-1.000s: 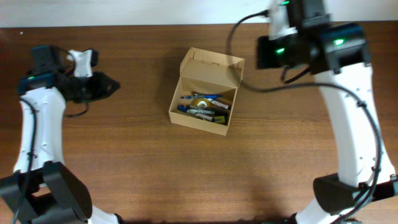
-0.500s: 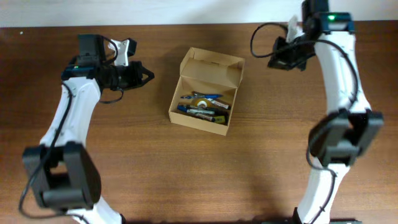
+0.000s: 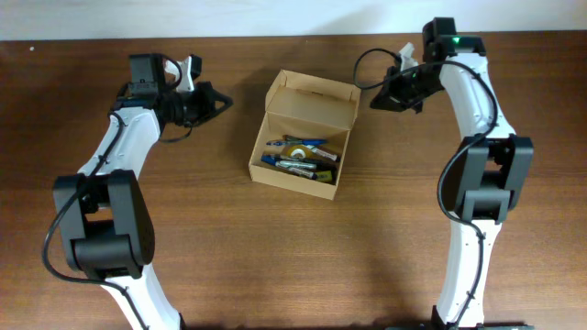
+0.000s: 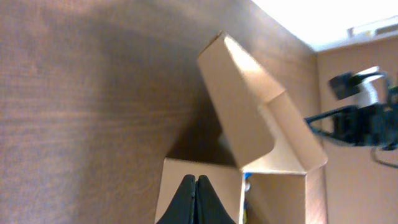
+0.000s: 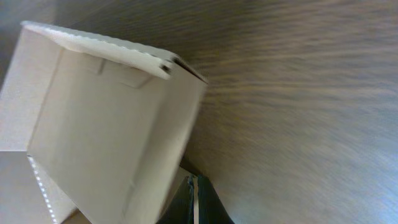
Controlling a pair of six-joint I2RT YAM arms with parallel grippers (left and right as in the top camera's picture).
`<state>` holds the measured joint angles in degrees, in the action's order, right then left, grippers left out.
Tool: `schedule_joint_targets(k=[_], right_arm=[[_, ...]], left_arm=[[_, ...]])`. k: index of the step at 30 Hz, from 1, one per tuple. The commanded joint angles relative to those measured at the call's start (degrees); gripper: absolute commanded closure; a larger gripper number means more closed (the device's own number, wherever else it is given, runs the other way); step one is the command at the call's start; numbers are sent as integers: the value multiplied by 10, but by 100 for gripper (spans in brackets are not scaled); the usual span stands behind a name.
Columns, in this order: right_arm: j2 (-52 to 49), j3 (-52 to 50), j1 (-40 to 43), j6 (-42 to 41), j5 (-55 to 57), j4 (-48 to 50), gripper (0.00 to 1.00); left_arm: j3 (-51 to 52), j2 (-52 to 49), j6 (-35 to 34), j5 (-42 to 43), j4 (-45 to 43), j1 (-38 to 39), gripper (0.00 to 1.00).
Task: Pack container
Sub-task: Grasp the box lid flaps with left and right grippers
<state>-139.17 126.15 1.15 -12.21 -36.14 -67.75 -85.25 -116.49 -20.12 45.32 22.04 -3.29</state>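
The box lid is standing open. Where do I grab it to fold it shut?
Probably the free upper edge of the lid, pinched at its right end by the right pincer coming in sideways. It stands upright, hinged along the far wall of the container, leaving that edge exposed. Open the pincer first.

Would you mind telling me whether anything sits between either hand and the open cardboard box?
Nothing visible does. Only bare table separates the left hand and the right hand from the container. Its raised lid is the part nearest both hands.
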Motion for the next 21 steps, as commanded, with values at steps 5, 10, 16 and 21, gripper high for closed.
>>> schedule_joint_targets(k=[5,10,16,21], right_arm=[[-10,-2,-32,-3,-80,53,96],[-10,-2,-38,-3,-122,81,96],[-10,-2,-31,-3,-120,96,96],[-10,-2,-14,-2,-80,88,96]], left_arm=[[-13,-1,-24,14,-26,-2,98],[-13,-1,-42,14,-58,-2,75],[-13,-3,-74,-8,-59,-2,98],[-13,-22,-102,-21,-51,-2,99]])
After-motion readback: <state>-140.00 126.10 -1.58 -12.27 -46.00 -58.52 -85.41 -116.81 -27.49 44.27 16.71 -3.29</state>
